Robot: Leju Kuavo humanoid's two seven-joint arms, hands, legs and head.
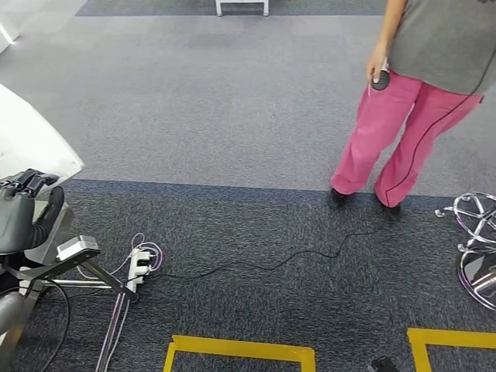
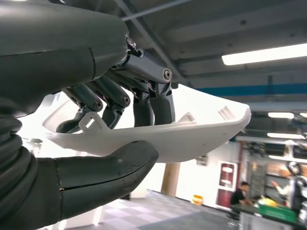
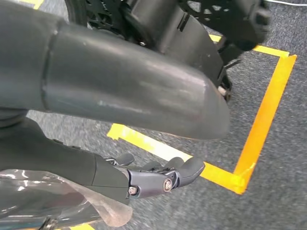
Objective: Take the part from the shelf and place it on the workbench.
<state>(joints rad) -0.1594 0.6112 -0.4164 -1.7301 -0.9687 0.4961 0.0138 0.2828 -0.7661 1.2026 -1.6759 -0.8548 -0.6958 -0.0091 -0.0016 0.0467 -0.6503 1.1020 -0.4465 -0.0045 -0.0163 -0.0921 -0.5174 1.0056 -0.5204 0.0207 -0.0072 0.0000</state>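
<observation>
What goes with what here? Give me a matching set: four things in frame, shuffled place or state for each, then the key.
Things:
1. white curved plastic part
2. right hand
3. small round black object
4. white power strip

States:
A. lying on the dark carpet with cables plugged in
B. gripped by the left hand, thumb under, fingers over
C. holding nothing, hanging over yellow floor tape
D. held in the hand of a person in pink trousers

Pairs: 1-B, 2-C, 3-D, 4-A
</observation>
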